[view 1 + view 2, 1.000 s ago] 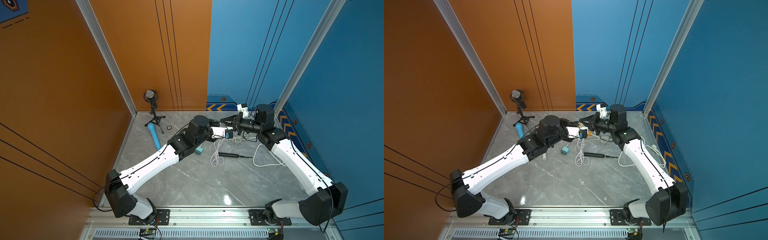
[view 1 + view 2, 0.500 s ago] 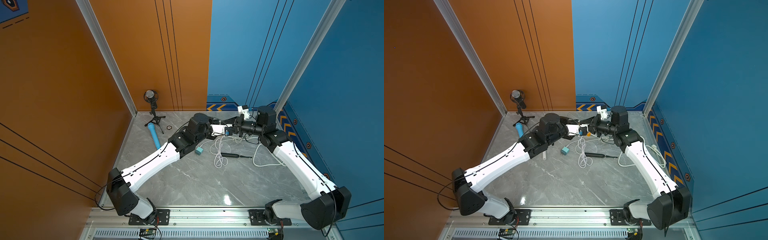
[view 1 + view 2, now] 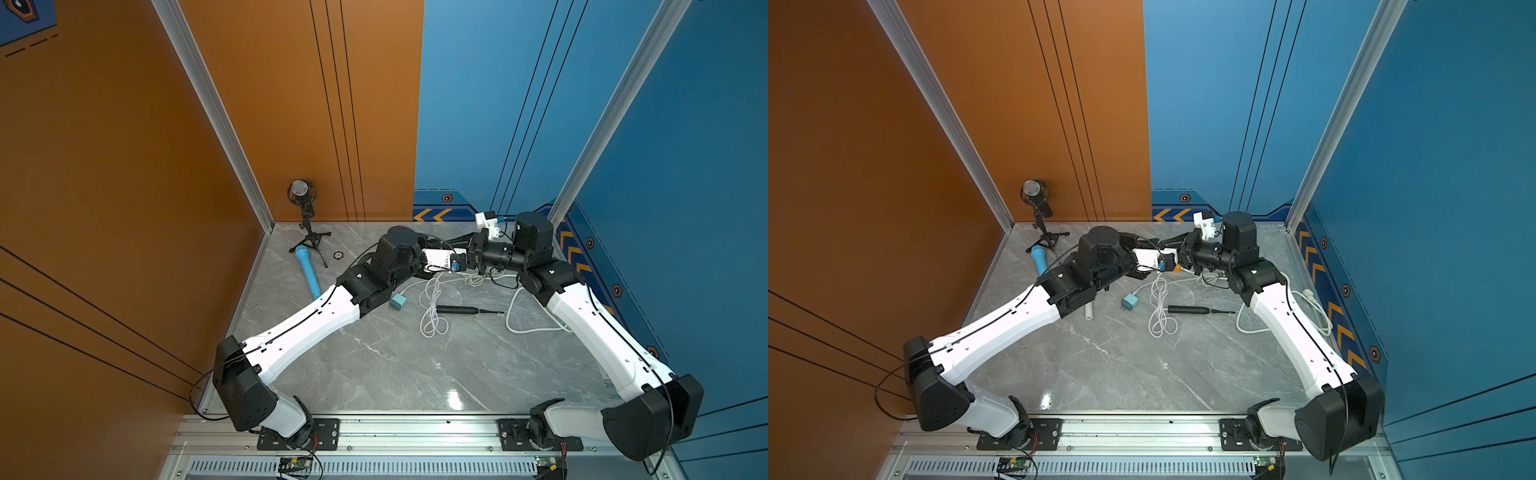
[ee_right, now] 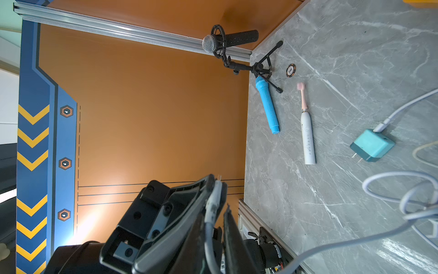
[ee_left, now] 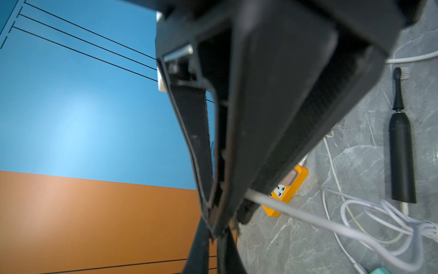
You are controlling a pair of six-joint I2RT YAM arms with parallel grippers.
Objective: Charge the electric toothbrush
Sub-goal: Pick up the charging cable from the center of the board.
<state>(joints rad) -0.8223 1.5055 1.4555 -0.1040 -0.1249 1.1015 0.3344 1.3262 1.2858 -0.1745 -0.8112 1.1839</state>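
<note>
A black electric toothbrush [image 3: 461,310] [image 3: 1192,310] [image 5: 400,142] lies flat on the grey table, apart from both grippers. A white charging cable [image 3: 432,316] [image 5: 355,232] coils beside it and rises to where the two grippers meet above the back of the table. My left gripper [image 5: 214,249] [image 3: 1165,261] is shut on the cable near its end. My right gripper [image 4: 216,237] [image 3: 1179,257] faces it tip to tip, slightly open. The cable [image 4: 211,213] lies against one right finger, with a gap to the other. A teal adapter [image 3: 398,301] [image 4: 372,144] has the cable plugged into it.
An orange socket block [image 5: 286,187] [image 3: 1177,269] sits under the grippers. A white and pink toothbrush [image 4: 308,132], a blue microphone [image 3: 308,270], a poker chip [image 3: 338,254] and a microphone on a tripod [image 3: 305,216] are at the back left. A white cord [image 3: 528,328] loops at the right.
The right gripper's jaws have parted a little around the cable. Both arms have stayed almost still, tips together at the back of the table.
</note>
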